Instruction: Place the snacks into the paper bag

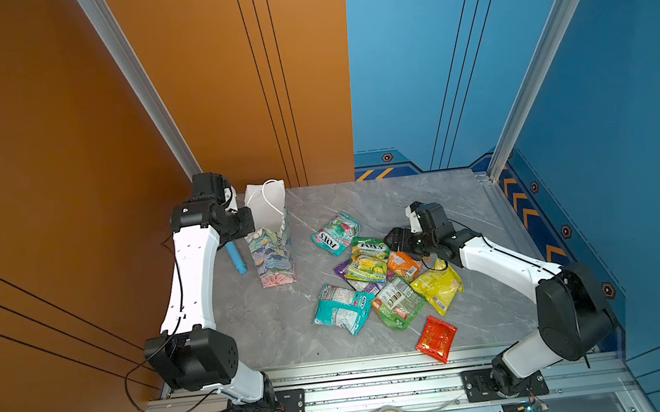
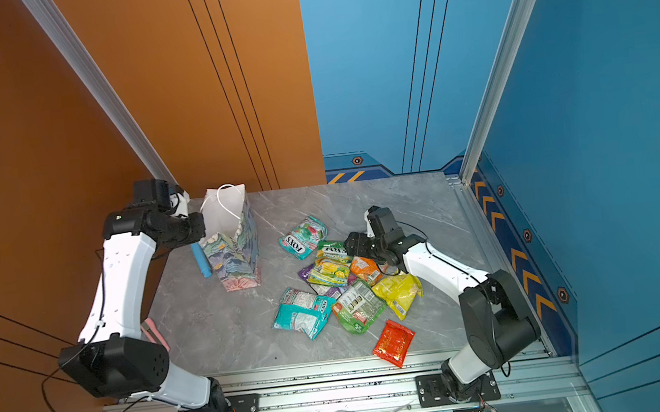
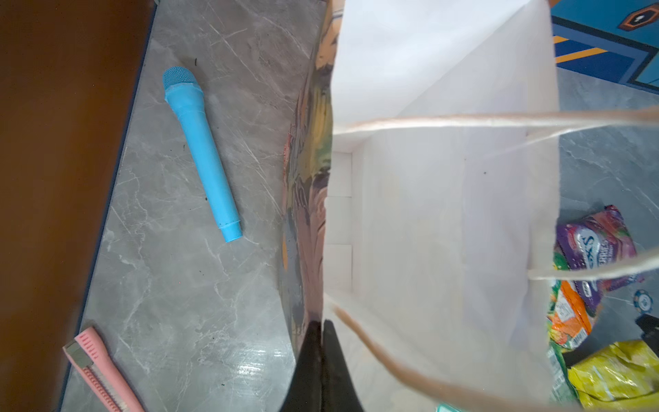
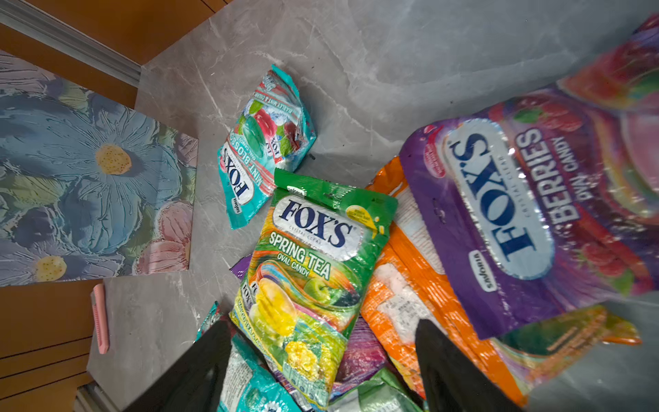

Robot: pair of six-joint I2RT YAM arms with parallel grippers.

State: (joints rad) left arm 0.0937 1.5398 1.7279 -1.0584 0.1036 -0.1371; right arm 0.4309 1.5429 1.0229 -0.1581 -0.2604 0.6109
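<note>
Got the left gripper (image 3: 321, 360) pinched shut on the rim of the paper bag (image 3: 428, 214), one finger outside the floral wall, one against the white inside. Standing upright straight ahead of those fingers, mouth open, white cord handles (image 3: 463, 119) draped across the opening. On the outer side of that gripper, flat on the marble table (image 3: 171, 285): a light-blue stick (image 3: 201, 153) and, nearer the arm's base, a pink box cutter (image 3: 100, 371), both clear of the bag.

Seeing the right gripper (image 4: 322, 323) spread wide, hanging just over the snack pile. Directly under the gap: the green Spring Tea packet (image 4: 310, 257), overlapping an orange packet (image 4: 403, 285) next to one finger. Out past that same finger, lying over the orange one, a purple Berries packet (image 4: 535, 214). Beyond the fingertips, a teal mint packet (image 4: 264, 142) just beside the green one's top edge, and further out, the bag.

Behind the gripper, toward its arm's base, in a top view: a teal packet (image 1: 341, 308), a green packet (image 1: 397, 306) back side up, a yellow packet (image 1: 439, 287), and a red packet (image 1: 436, 338) off alone. All the visible snacks out on the table.
</note>
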